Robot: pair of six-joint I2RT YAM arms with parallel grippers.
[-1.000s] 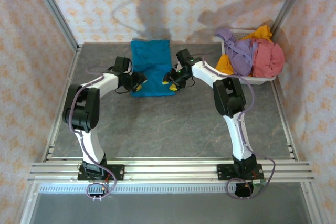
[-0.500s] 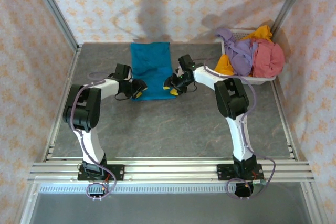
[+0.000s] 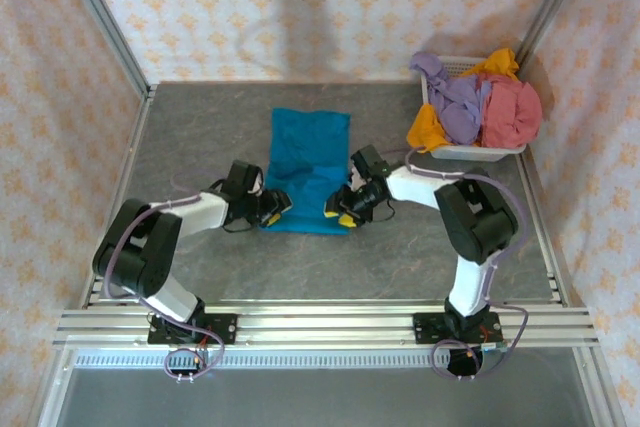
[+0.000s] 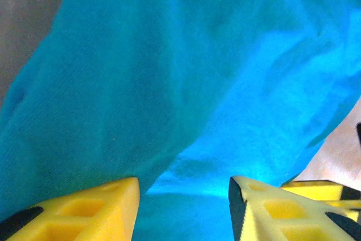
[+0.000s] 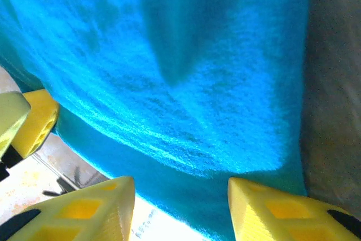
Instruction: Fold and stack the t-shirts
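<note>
The teal-blue t-shirt (image 3: pixel 310 162) lies folded in a long rectangle on the grey table, slightly askew. My left gripper (image 3: pixel 275 205) is at its near left corner and my right gripper (image 3: pixel 342 209) at its near right corner, both low and pointing inward. In the left wrist view the left gripper (image 4: pixel 184 187) has its jaws apart with teal cloth (image 4: pixel 169 71) spread flat between the tips. The right gripper (image 5: pixel 181 187) is likewise open over the cloth (image 5: pixel 186 71), and the shirt's near edge runs between its fingers. Neither gripper pinches the cloth.
A white basket (image 3: pixel 470 152) at the back right holds a lavender t-shirt (image 3: pixel 455 102), a dusty red one (image 3: pixel 510 112) and an orange-yellow one (image 3: pixel 428 125) that hangs over its rim. Patterned walls and metal posts enclose the table.
Both grippers have drawn back toward the near edge, and the teal t-shirt has slid with them and turned slightly. The jaws' opening looks the same.
</note>
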